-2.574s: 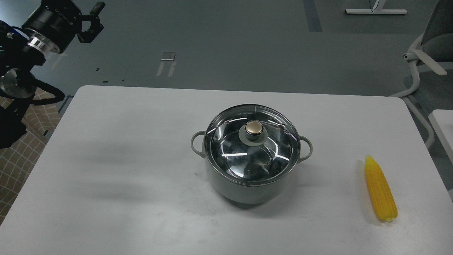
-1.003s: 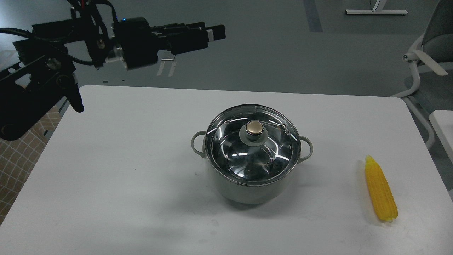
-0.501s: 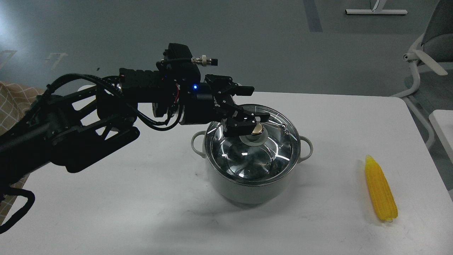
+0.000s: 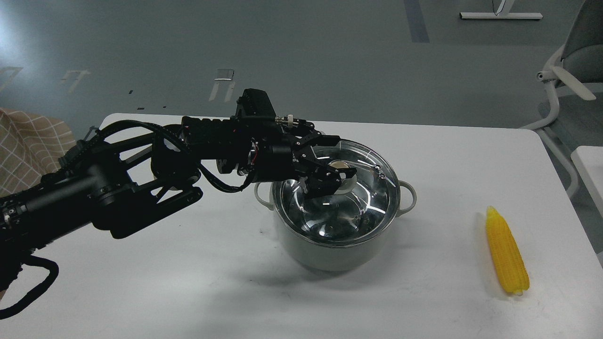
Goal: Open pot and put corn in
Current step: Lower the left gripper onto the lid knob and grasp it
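Note:
The pale grey-green pot [image 4: 330, 254] stands at the middle of the white table [image 4: 188, 292], with its glass lid [image 4: 362, 207] on it. My left gripper [image 4: 337, 161] comes in from the left and is open, one finger on each side of the lid's brass knob [image 4: 345, 168], low over the lid. I cannot tell whether the fingers touch the knob. The yellow corn [image 4: 506, 252] lies on the table to the right of the pot, pointed end away from me. My right gripper is out of view.
My left arm spans the table's left half above the surface. A grey chair [image 4: 577, 61] stands beyond the table's right far corner. The corner of another white table [image 4: 591, 165] shows at the right edge.

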